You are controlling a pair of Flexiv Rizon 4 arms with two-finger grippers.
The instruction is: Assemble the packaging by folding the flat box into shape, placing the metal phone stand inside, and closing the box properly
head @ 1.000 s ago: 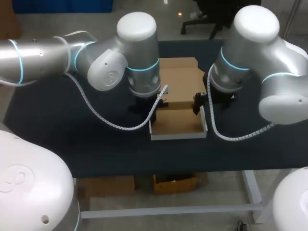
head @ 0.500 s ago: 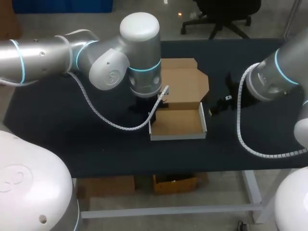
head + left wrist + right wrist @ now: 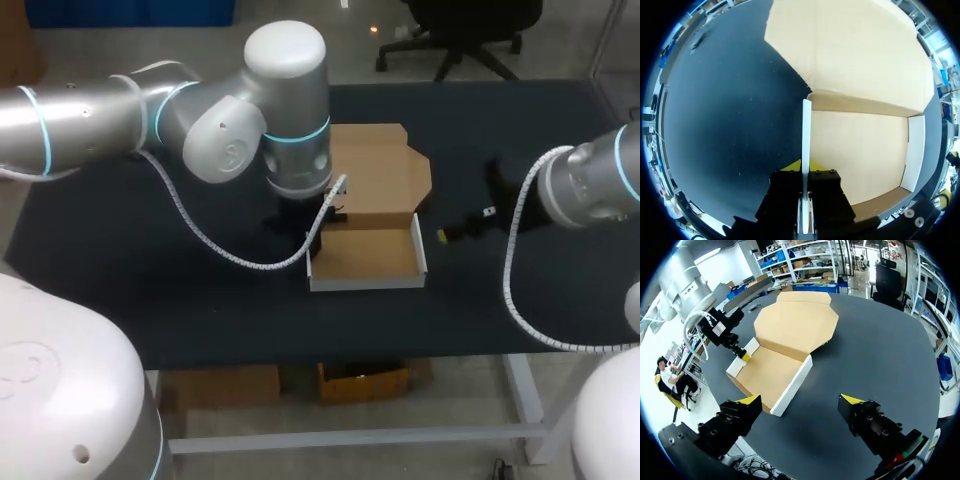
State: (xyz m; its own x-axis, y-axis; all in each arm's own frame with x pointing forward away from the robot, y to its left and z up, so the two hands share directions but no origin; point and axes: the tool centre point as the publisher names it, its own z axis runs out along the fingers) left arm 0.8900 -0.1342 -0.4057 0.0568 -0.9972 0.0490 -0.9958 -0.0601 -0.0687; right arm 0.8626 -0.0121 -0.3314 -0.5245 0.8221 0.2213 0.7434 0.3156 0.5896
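Box [image 3: 368,255] at frame centre on the table [image 3: 150,270], tray formed, lid [image 3: 380,180] lying flat above it. Left gripper [image 3: 805,170] clamped on its left wall (thin card: light, easily creased; hold walls near the folds). Right gripper [image 3: 800,407] spread, empty, to the box's right.

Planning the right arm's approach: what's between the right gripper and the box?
Nothing: only bare table between the open right gripper and the box, shown in the right wrist view.

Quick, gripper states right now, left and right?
Left gripper: shut on the white side wall of the brown cardboard box.
Right gripper: open, holding nothing.
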